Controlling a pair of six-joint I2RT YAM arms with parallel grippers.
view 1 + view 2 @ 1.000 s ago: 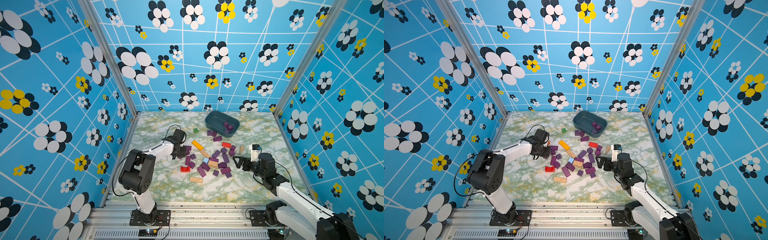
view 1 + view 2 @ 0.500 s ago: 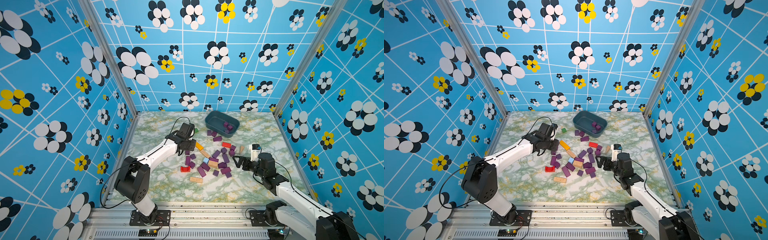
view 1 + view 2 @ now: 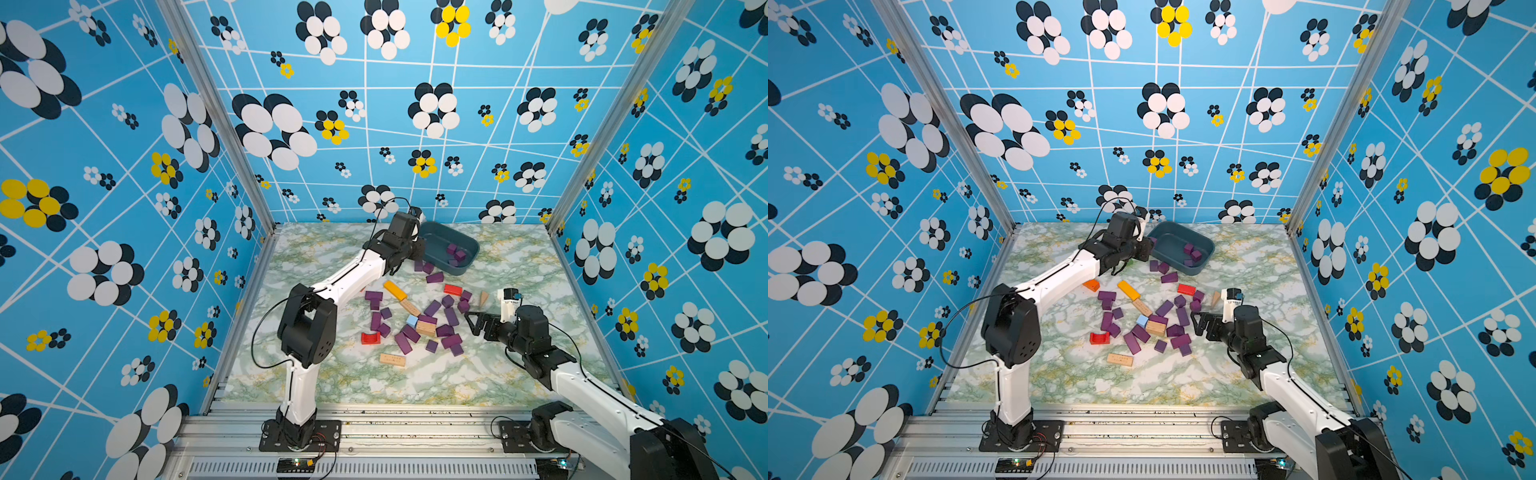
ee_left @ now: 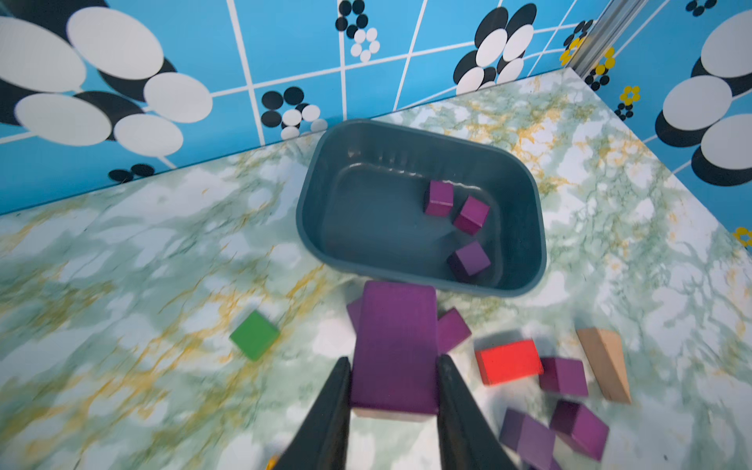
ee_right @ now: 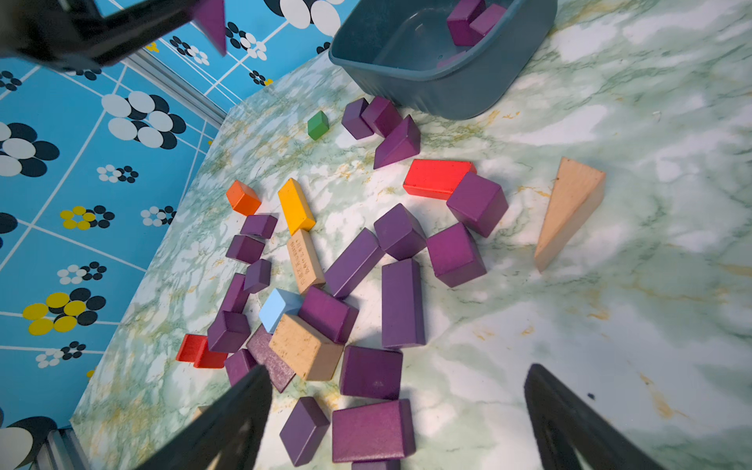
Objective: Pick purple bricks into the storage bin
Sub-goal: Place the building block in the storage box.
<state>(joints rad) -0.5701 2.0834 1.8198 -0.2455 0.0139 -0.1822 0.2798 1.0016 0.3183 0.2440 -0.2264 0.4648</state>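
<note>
The left arm reaches long and high across the table. Its left gripper is clamped on a purple bar that sticks out past the fingertips and is held up off the marble. Straight ahead of those fingertips, very near, sits the bin. Three purple cubes lie in it, all toward the end away from this hand. A green cube lies on the table off to one side of the gripper.

The right arm stretches forward close to the table. Its right gripper has its jaws spread wide with nothing between them. It hangs over the near edge of the loose purple bricks, with the bin well beyond them.
</note>
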